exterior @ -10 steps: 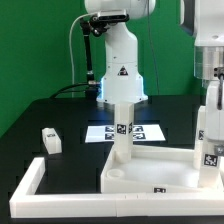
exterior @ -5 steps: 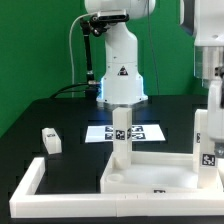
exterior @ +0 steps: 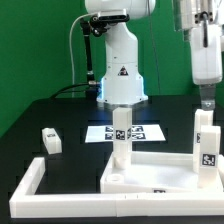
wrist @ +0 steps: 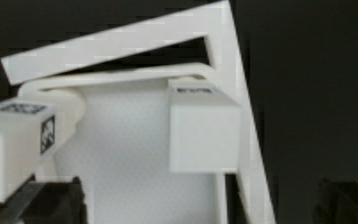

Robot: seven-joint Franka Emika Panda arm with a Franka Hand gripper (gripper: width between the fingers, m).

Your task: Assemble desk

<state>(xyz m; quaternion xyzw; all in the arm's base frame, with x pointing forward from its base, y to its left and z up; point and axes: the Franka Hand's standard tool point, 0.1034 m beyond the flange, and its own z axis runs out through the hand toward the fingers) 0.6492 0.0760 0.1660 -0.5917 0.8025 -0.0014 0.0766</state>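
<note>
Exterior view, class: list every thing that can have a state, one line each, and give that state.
tabletop panel: lying flat, rim up, inside the border rail.
near leg: upright on the panel.
middle leg: upright on the panel.
far leg: upright at the panel's corner, free of the claw.
loose leg: lying on the table, unattached.
claw: open, above the far leg.

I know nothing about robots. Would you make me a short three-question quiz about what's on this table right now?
1. True or false: the gripper is holding a leg.
2. How many legs stand upright on the tabletop panel?
3. Where does the loose leg lie? A) on the black table, at the exterior view's left B) on the marker board

Key:
1. False. It hangs open above the legs at the exterior view's right.
2. Three; the other is the middle leg.
3. A
</note>
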